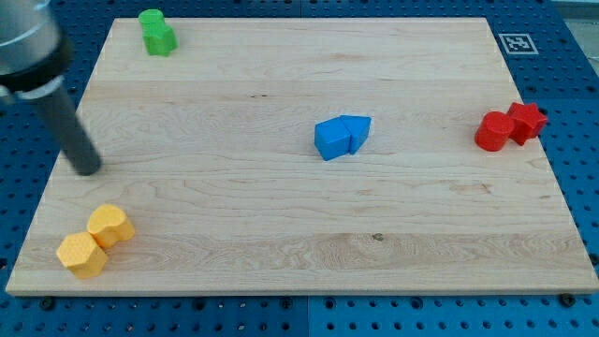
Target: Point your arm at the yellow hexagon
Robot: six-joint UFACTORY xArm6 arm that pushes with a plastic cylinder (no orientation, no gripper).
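Two yellow blocks lie near the board's bottom left corner and touch each other. The lower one (80,255) looks like a hexagon; the upper one (111,225) is heart-shaped. My tip (87,169) is moving just over the board at the view's left, above the yellow pair and apart from both. The dark rod rises from it toward the top left corner of the view.
Two green blocks touch at the board's top left. Two blue blocks (341,137) touch near the middle. Two red blocks (509,126) touch at the right edge. The wooden board (281,253) lies on a blue pegboard with a marker tag (516,42) at top right.
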